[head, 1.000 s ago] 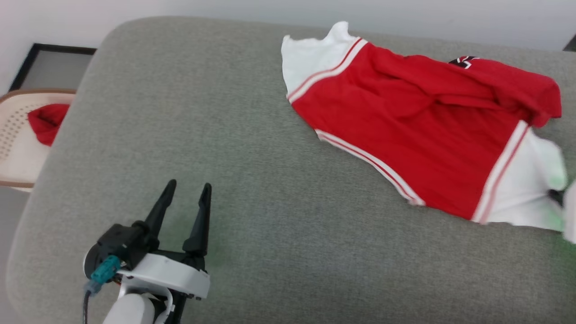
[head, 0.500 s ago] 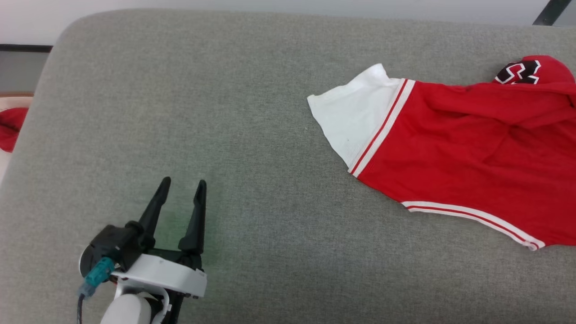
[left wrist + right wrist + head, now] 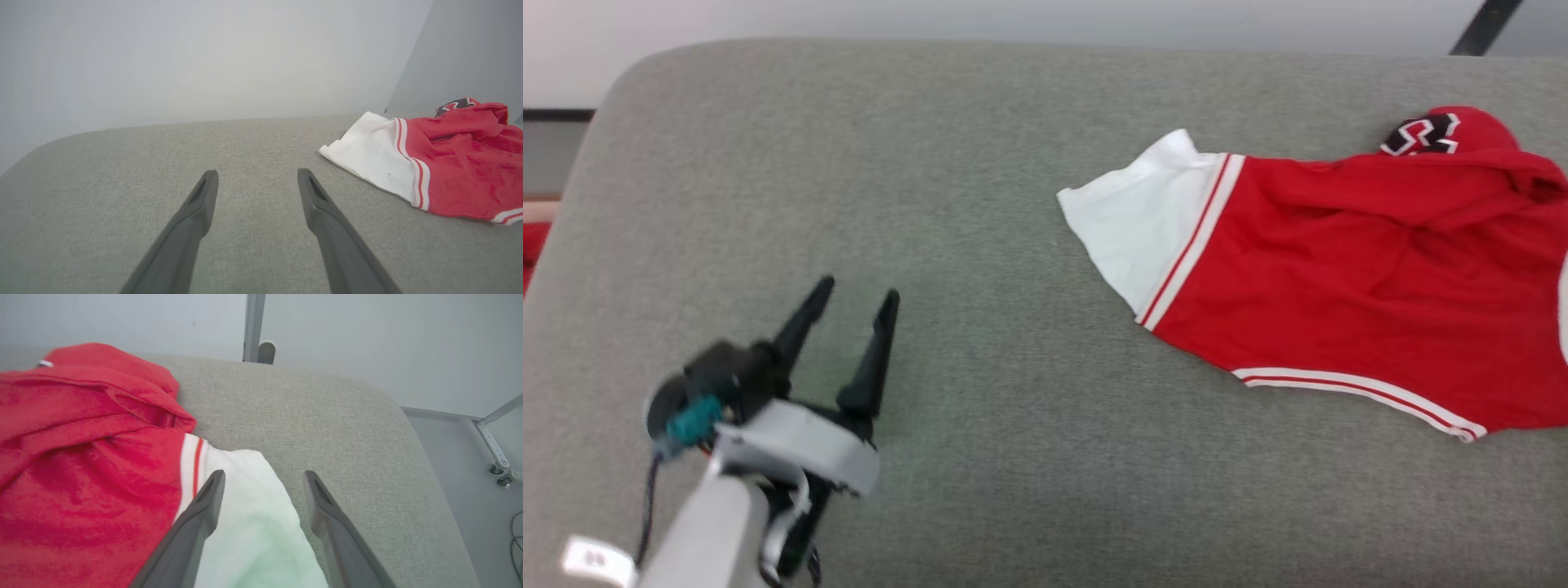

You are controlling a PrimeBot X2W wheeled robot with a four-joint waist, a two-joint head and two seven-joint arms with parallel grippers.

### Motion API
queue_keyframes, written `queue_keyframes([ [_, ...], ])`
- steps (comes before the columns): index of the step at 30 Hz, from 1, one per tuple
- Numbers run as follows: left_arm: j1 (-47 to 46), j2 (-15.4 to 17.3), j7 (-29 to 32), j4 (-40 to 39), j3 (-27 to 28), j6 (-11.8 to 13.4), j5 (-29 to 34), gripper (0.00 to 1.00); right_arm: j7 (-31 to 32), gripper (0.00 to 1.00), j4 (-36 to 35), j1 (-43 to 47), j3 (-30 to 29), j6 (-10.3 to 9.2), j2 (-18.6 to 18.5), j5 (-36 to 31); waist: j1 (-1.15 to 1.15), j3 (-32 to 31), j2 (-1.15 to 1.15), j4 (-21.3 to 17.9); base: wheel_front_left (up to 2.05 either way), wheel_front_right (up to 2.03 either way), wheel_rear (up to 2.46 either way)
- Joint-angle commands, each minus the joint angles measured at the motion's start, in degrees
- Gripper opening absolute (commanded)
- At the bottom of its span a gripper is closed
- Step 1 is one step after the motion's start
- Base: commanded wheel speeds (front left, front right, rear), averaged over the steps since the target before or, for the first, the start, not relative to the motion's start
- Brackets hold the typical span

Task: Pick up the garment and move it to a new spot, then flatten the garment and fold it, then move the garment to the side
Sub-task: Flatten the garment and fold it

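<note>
A grey padded bench (image 3: 1013, 204) carries the garment (image 3: 1339, 278) on its right half. The garment's long axis runs left to right in the head view, with one white end toward the left pincer (image 3: 858, 288). That pincer is spread, grasping nothing, well apart from the garment across bare fabric. The right pincer (image 3: 263, 473) is also spread, above the other white end.

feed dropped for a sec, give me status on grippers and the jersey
Left gripper open, over bare cushion, apart from the garment. Right gripper open, above the garment's white end. Garment rumpled, not yet flat. Nothing in the way.
</note>
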Motion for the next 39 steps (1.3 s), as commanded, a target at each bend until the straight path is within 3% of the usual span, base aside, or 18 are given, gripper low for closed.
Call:
queue_keyframes([
  [1, -2.07, 1.57, 2.05, -0.51, -0.63, -0.13, -1.20, 1.00, -2.33, 1.00, -2.12, 1.67, -0.50, -0.10, 2.30, 0.30, 0.00, -0.66, 0.00, -2.10, 0.00, 0.00, 0.00],
  [8, -13.61, 9.57, 14.60, -0.79, -6.84, -0.17, -7.73, 1.00, -11.30, 1.00, -14.68, 7.69, 0.86, -0.10, 11.49, 0.88, 0.00, 0.67, 0.00, -8.33, 0.00, 0.00, 0.00],
  [11, -19.43, 11.04, 20.07, 1.36, -9.50, -0.18, -12.58, 1.00, -13.79, 1.00, -18.40, 10.53, 1.78, -0.10, 15.73, 0.26, 0.00, 1.80, 0.00, -11.23, 0.00, 0.00, 0.00],
  [16, -27.76, 13.68, 31.31, 6.83, -15.24, -0.12, -20.27, 1.00, -15.93, 1.00, -21.31, 13.61, 3.07, -0.09, 21.08, -0.09, 0.00, 4.08, 0.00, -15.89, 0.00, 0.00, 0.00],
  [20, -32.45, 16.40, 43.15, 11.34, -19.15, -0.08, -27.36, 1.00, -17.17, 1.00, -21.11, 14.62, 3.37, -0.09, 22.91, 0.24, 0.00, 5.71, 0.00, -18.71, 0.00, 0.00, 0.00],
  [28, -34.48, 15.55, 59.96, 17.94, -19.16, 2.35, -36.82, 1.00, -19.05, 1.00, -19.02, 14.64, 3.29, -0.09, 24.24, 0.53, 0.00, 6.49, 0.00, -21.28, 0.00, 0.00, 0.00],
  [35, -34.02, 14.81, 61.31, 17.94, -18.43, 3.16, -38.79, 1.00, -19.84, 1.00, -18.13, 12.75, 3.90, -0.09, 24.40, 0.71, 0.00, 7.85, 0.00, -21.92, 0.00, 0.00, 0.00],
  [39, -34.33, 12.48, 60.39, 18.46, -18.31, 3.19, -39.89, 1.00, -19.80, 1.00, -17.87, 11.68, 4.19, -0.09, 23.60, 0.70, 0.00, 8.89, 0.00, -21.88, 0.00, 0.00, 0.00],
])
